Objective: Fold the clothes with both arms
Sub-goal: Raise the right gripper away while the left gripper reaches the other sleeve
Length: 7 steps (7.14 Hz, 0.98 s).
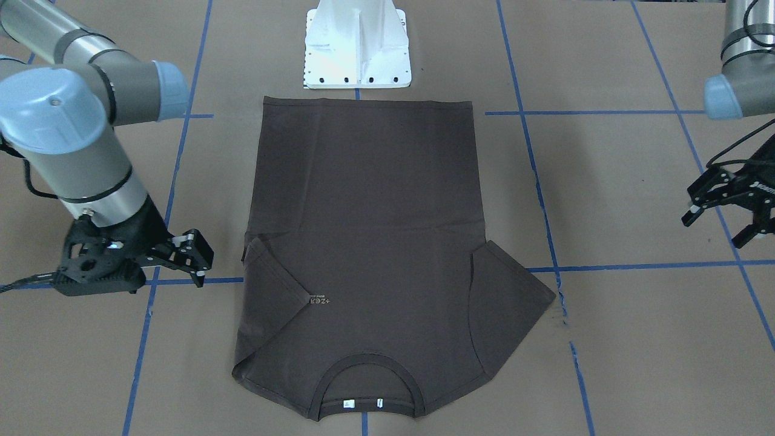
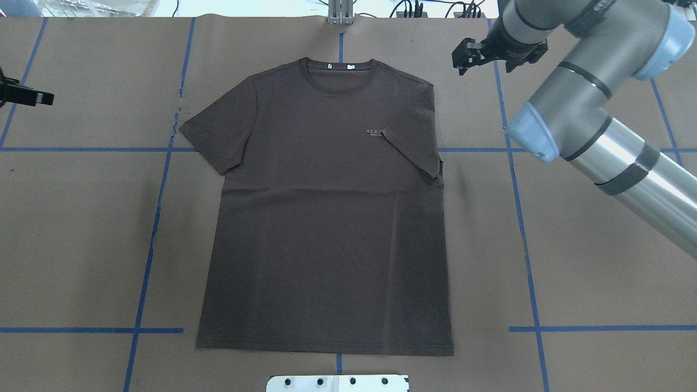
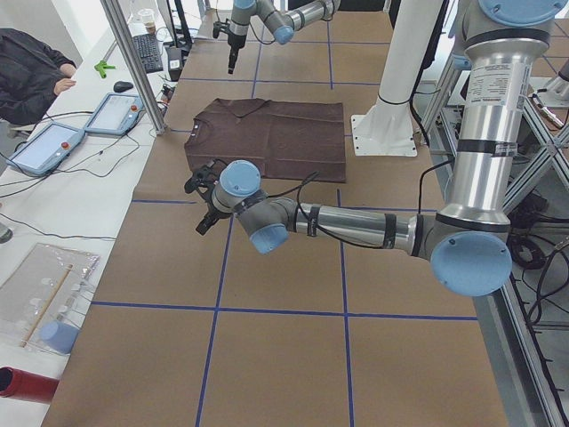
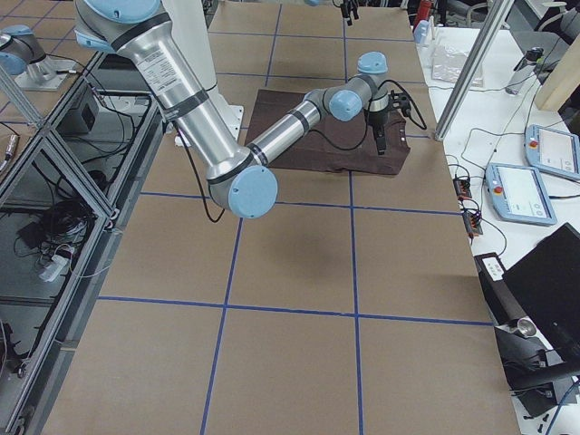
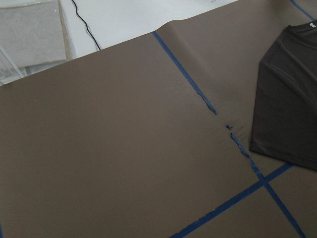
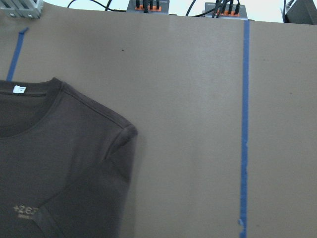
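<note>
The dark brown T-shirt (image 2: 326, 218) lies flat, front side up, on the table (image 2: 572, 272) between the two grippers. Its collar (image 2: 337, 68) is on the side far from the white base (image 1: 357, 54). The sleeve (image 2: 419, 141) nearer to the right gripper (image 1: 198, 257) is folded inward up to the logo (image 2: 375, 132). This gripper hovers near it with its fingers apart, holding nothing. The left gripper (image 1: 714, 229) is well apart from the spread sleeve (image 2: 215, 130), and its fingers are also apart and empty.

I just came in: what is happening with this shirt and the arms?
A brown T-shirt lies flat on the table, front up. The sleeve on the robot's right is folded in over the chest; the other sleeve is spread out. The right tool and left tool hang open beside it, holding nothing.
</note>
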Each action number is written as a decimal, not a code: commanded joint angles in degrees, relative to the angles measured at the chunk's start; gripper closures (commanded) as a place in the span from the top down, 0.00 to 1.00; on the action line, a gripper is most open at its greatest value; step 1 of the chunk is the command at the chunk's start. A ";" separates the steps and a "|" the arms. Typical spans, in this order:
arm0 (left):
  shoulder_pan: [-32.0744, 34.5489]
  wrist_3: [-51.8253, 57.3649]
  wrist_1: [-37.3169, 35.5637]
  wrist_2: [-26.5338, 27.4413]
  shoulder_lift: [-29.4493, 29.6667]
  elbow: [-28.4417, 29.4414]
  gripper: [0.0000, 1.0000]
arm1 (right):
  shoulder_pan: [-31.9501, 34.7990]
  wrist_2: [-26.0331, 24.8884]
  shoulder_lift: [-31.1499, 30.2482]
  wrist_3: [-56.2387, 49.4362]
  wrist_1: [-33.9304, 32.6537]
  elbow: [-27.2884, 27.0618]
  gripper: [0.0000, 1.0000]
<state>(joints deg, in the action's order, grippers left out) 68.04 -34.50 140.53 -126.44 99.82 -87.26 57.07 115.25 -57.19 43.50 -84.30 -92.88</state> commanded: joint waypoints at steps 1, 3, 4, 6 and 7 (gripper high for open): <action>-11.90 -24.45 -0.08 9.68 8.33 4.79 0.58 | 4.44 4.35 -8.35 -7.20 5.86 -2.04 1.00; -16.60 -30.43 -0.61 17.43 13.54 10.42 0.55 | 4.71 4.81 -9.61 -7.03 7.66 -2.04 1.00; -16.71 -30.79 -0.61 18.24 14.69 12.19 0.55 | 4.71 4.81 -9.70 -7.03 7.75 -2.04 1.00; -18.46 -31.94 -0.70 20.17 16.01 14.39 0.55 | 4.71 4.81 -9.79 -7.03 7.75 -1.95 1.00; -19.51 -32.03 -0.70 22.35 16.46 15.01 0.55 | 4.71 4.81 -9.79 -7.03 7.75 -1.95 1.00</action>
<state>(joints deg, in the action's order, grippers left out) 49.66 -66.23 139.87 -106.15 115.50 -73.37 61.78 120.06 -66.94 36.48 -76.57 -94.87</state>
